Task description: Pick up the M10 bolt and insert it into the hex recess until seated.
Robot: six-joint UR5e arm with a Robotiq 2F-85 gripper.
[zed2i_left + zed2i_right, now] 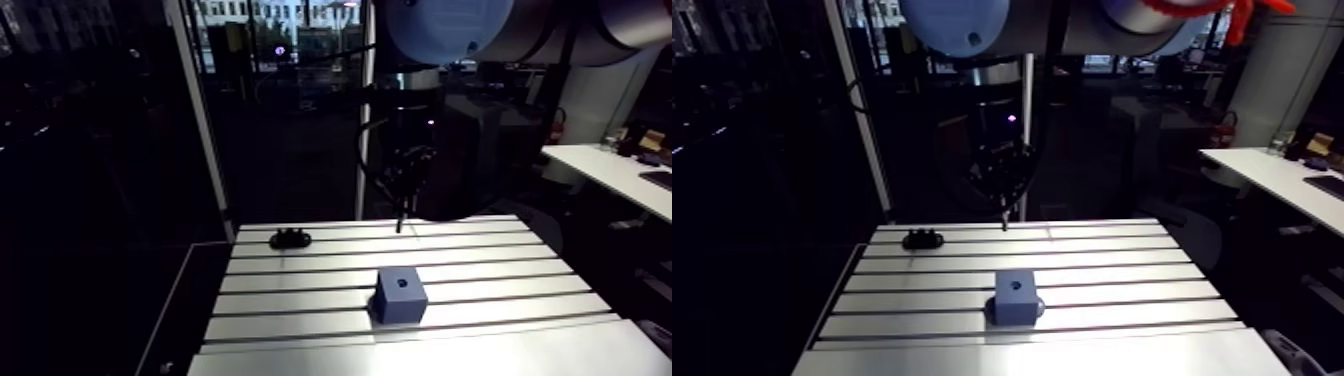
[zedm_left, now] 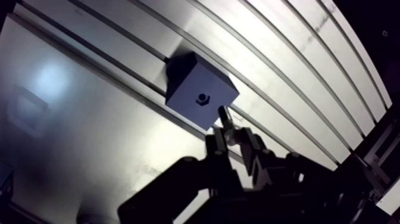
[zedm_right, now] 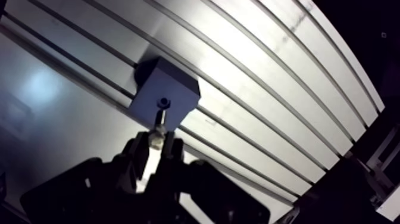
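A grey-blue block (image 1: 400, 293) stands on the slotted table (image 1: 300, 300), with a small hex recess (image 2: 203, 97) in its top face. My gripper (image 2: 232, 134) hangs high above the block, roughly over it. It is shut on the M10 bolt (image 3: 158, 122). The bolt's dark shank sticks out beyond the fingertips, pointing downward in the arm view (image 1: 400, 218). In the wrist view the block lies just ahead of the bolt's tip, far below it.
A small black fixture (image 1: 290, 238) sits on the table near the far left edge. The table's slots run left to right. A dark drop lies beyond the left and far edges.
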